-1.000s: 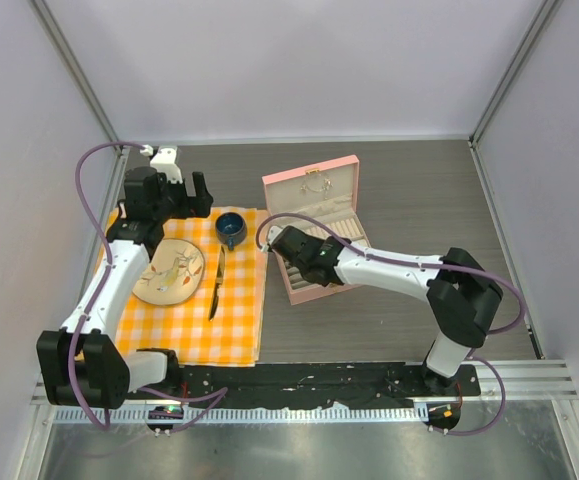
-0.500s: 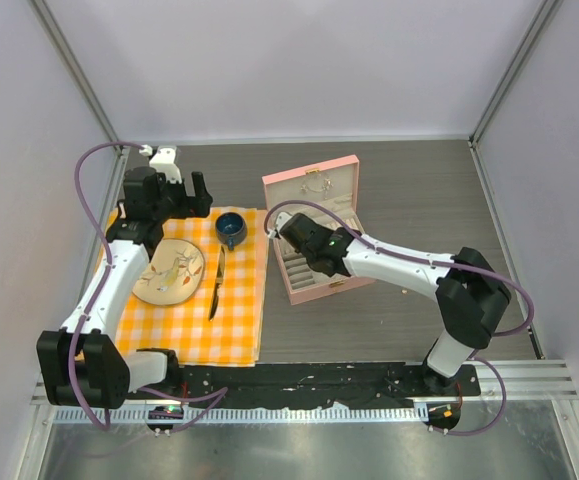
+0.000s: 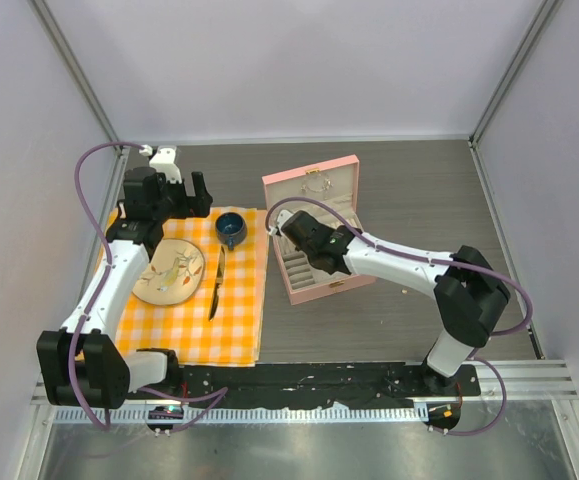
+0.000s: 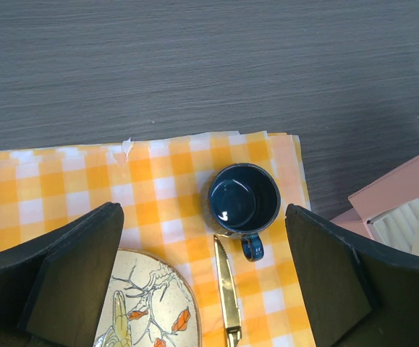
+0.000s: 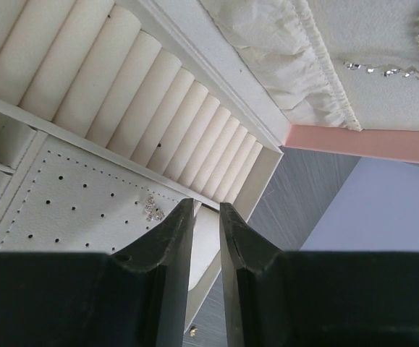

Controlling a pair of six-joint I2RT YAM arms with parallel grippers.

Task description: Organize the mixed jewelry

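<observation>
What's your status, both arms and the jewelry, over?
Left gripper open over blue cup. Right gripper nearly closed above open jewelry box, grip unclear. Sparkly stud on perforated panel, beside it. No obstruction seen.

- Our left arm [image 3: 109,285] stretches forward along the left side, with the left gripper [image 4: 202,217] tilted well forward and its fingers spread wide.
- Our right arm [image 3: 399,265] bends leftward across the middle. The right gripper [image 5: 203,206] points down, its fingers nearly together with a slim gap between them.

Blue cup [image 4: 243,202], knife [image 4: 228,293], plate [image 3: 168,272] — on checked cloth [image 4: 158,181], pink box [image 3: 294,195] beside
</observation>
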